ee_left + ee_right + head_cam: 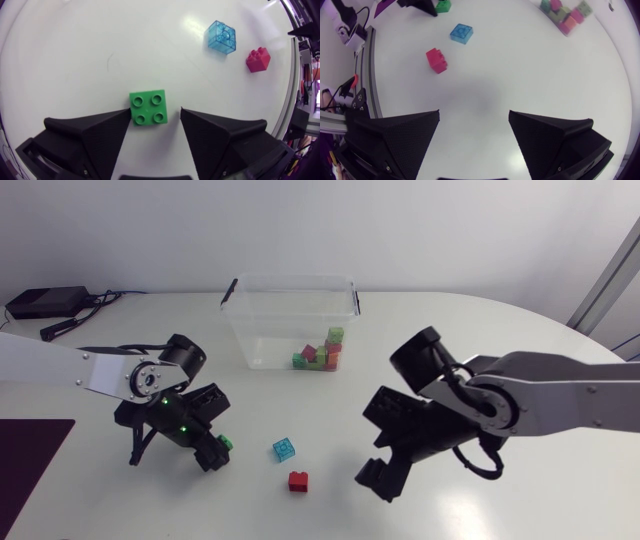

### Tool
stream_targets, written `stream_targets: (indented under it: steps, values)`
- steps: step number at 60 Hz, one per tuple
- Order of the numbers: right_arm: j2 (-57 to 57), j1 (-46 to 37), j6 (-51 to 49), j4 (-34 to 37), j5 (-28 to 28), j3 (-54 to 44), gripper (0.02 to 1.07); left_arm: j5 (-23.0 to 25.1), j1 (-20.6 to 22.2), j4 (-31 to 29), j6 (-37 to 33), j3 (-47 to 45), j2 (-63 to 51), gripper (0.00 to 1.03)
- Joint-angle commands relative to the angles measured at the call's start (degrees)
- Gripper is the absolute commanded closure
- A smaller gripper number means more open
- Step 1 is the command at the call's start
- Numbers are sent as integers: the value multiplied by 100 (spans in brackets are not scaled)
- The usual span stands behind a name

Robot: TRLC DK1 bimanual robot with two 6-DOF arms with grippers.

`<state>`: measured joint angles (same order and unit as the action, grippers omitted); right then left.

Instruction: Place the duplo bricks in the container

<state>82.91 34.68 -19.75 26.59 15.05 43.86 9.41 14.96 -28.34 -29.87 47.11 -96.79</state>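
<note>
A green duplo brick lies on the white table between the fingers of my left gripper. One finger touches its side; the other stands a small gap away, so the gripper is open. From above, this brick peeks out at the left gripper. A clear blue brick and a red brick lie to its right. My right gripper hangs open and empty right of the red brick. The clear container at the back holds several bricks.
Black boxes with cables lie at the table's back left. A dark mat covers the front left corner. The table edge curves round behind the right arm.
</note>
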Motion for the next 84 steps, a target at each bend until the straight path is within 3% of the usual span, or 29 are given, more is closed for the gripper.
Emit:
stream_targets:
  steps: [1, 8, 22, 31, 39, 47, 54, 56, 73, 78, 84]
  values:
    - [190, 356, -205, -145, -2, 150, 7, 175, -2, -49, -292, -53, -305, 55]
    - [392, 821, -187, -330, -99, 273, 8, 404, 104, 4, -634, -246, -340, 72]
    - [1148, 1120, -363, -725, -186, 747, 43, 720, 86, 118, -942, -475, 222, 76]
    - [1491, 1182, -460, -734, -178, 1046, 52, 878, -81, -155, -916, -246, 899, 76]
    - [1667, 1208, -530, -708, -169, 1231, 52, 1204, -310, -972, -924, 597, 1479, 76]
    - [1781, 1287, -539, -541, -195, 1354, 47, 1353, -459, -1385, -916, 1300, 1585, 76]
    - [1992, 1331, -556, -57, -353, 1644, 21, 1432, -468, -1631, -916, 1757, 1479, 76]
    - [2080, 1349, -556, 92, -397, 1714, 18, 1432, -468, -1693, -916, 1810, 1453, 76]
    - [2783, 1639, -592, 725, -819, 2417, 18, 1467, -591, -1807, -1083, 1828, 1418, 76]
    - [2915, 1709, -574, 804, -978, 2567, 29, 1467, -670, -1807, -1144, 1837, 1409, 76]
    - [3038, 1823, -574, 707, -1268, 2549, 69, 1494, -758, -1807, -1179, 1951, 1347, 76]
